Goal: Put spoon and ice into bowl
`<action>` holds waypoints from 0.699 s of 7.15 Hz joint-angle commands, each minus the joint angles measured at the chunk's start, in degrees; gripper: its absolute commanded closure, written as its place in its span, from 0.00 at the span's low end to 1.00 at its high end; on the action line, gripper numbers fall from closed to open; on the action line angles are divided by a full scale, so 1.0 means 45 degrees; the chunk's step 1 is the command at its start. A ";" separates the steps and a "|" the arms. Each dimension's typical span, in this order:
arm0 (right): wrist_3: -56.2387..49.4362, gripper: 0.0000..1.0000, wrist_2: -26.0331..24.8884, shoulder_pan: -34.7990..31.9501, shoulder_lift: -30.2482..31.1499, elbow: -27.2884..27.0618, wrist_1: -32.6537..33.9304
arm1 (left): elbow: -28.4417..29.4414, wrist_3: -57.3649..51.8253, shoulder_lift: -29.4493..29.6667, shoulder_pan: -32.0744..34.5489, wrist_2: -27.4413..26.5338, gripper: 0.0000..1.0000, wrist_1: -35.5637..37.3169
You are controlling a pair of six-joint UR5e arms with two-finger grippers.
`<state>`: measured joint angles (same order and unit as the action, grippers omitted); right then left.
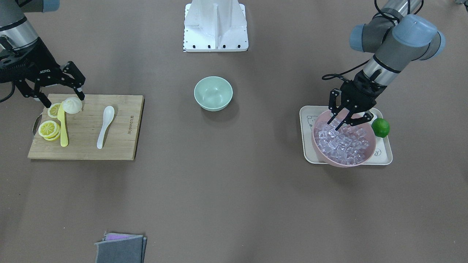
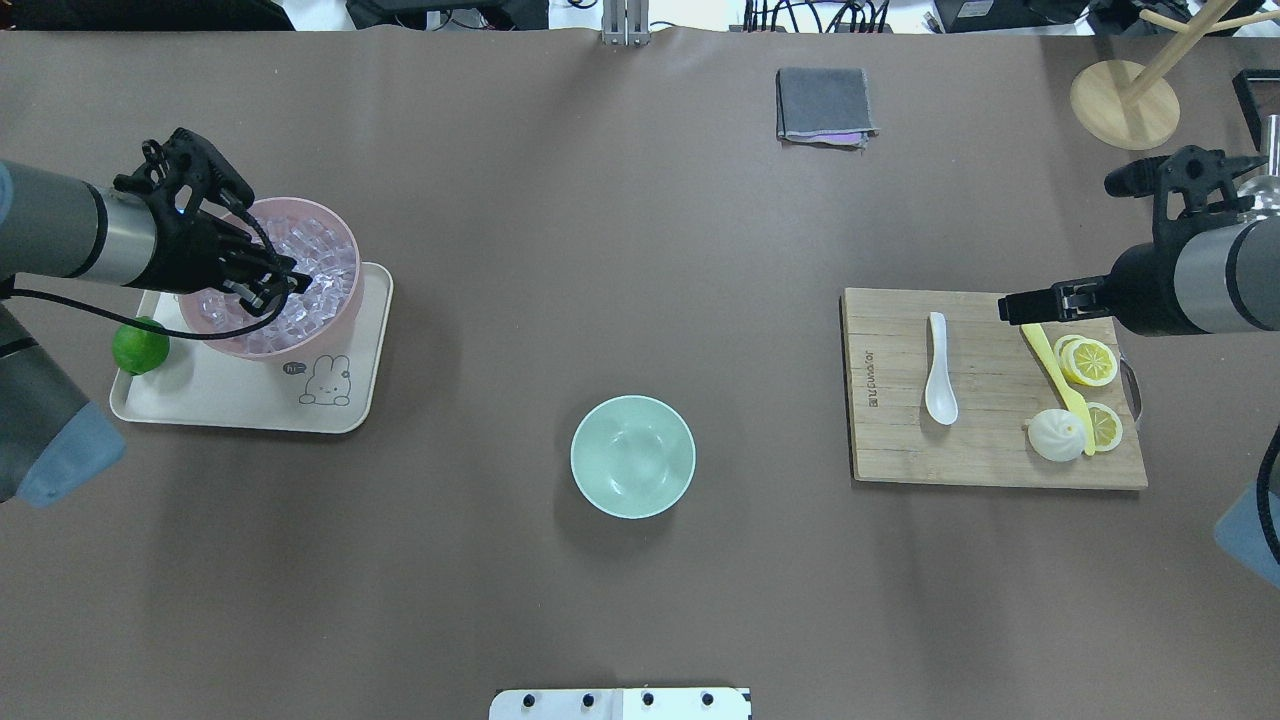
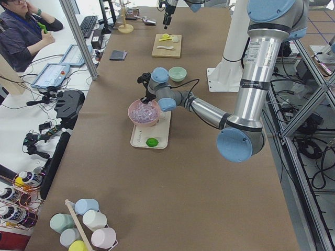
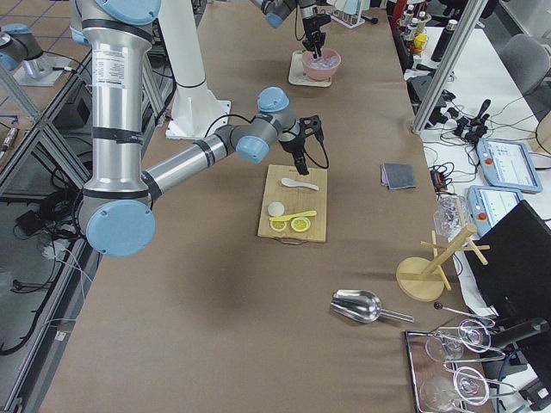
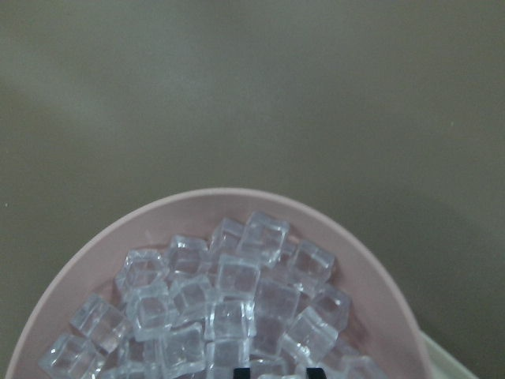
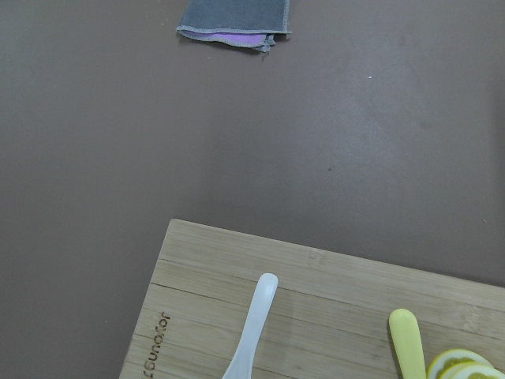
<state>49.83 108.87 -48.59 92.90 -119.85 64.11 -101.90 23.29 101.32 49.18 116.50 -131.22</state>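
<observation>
Frankly, the biggest hazard sits on my left. The pink bowl (image 1: 372, 148), heaped with ice (image 1: 342, 144), rests on a cream tray (image 1: 384, 155), and my left gripper (image 1: 339, 123) is just above its rim with jaws mostly closed. A snagged finger could drag or tip the bowl.

My right gripper (image 1: 64, 100), jaws spread, hangs over the bamboo cutting board (image 1: 120, 142) at the end with the bun (image 1: 72, 105) and lemon slices (image 1: 49, 128). It is beside the white spoon (image 1: 105, 126), not above it, so a careless descent could strike the yellow knife (image 1: 63, 128) instead. The spoon's curved handle looks slippery and might twist out of my grip.

The smallest worry is that one slick cube among many alike invites pinching two, or none. The mint-green bowl (image 1: 213, 79) stands empty mid-table, well apart from both.

The front view shows both jaw gaps, while the overhead view shows my right gripper only side-on. My left wrist view separates individual cubes. My right wrist view catches the spoon's handle but not its scoop.
</observation>
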 commanded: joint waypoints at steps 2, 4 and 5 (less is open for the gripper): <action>0.0368 0.00 -0.0638 0.0426 0.0000 0.0205 0.0012 | -0.0071 0.7515 0.1310 -0.1271 -0.0125 1.00 -0.1808; 0.1423 0.00 -0.1066 0.0797 -0.0020 0.0712 0.0012 | -0.0051 1.1021 0.2187 -0.3416 -0.2143 1.00 -0.2692; 0.1677 0.01 -0.1087 0.0818 -0.0155 0.1024 0.0089 | 0.0007 1.1460 0.2539 -0.5033 -0.4072 1.00 -0.2714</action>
<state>55.69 104.49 -45.34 92.67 -116.76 64.24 -102.06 70.05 110.72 34.26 106.97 -142.56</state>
